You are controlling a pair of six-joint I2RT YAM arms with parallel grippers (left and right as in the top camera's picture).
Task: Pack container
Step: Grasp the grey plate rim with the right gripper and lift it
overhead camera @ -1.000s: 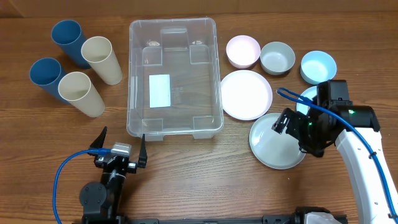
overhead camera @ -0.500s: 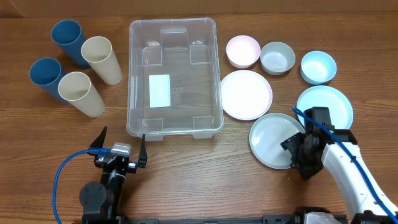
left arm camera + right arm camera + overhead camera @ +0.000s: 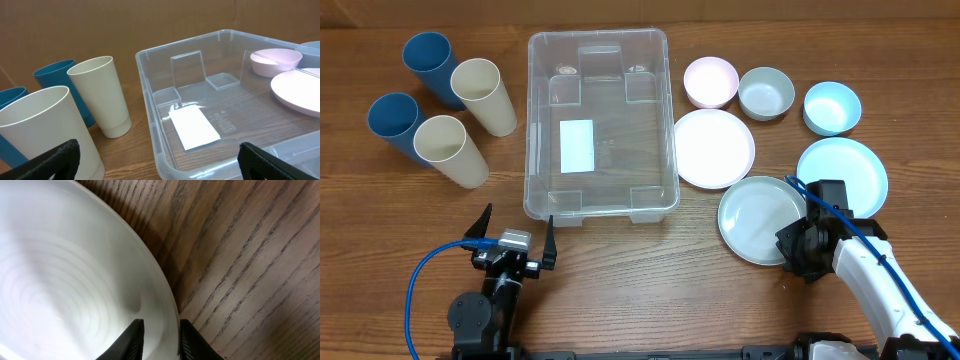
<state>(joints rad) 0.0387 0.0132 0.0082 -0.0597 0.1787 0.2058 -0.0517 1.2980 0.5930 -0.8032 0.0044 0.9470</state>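
Observation:
The container (image 3: 620,150), a large clear bin with a white label on its bottom, stands empty at the table's centre; most of it shows in the left wrist view. My left gripper (image 3: 517,216) (image 3: 157,160) hovers open just in front of it, holding nothing. A pale grey plate (image 3: 755,218) (image 3: 60,280) lies to the right of the bin. My right gripper (image 3: 798,250) (image 3: 160,327) is at that plate's near-right edge. One finger sits inside the rim and the other outside, closing on it.
Two blue cups (image 3: 428,62) and two cream cups (image 3: 482,92) stand left of the bin. Right of it are a pink bowl (image 3: 710,80), a grey bowl (image 3: 766,92), a light blue bowl (image 3: 831,106), a white plate (image 3: 715,150) and a light blue plate (image 3: 845,170).
My right gripper came down toward the near edge of the grey plate and is closing on its rim; the plate shifted slightly up and left. The left arm stayed still.

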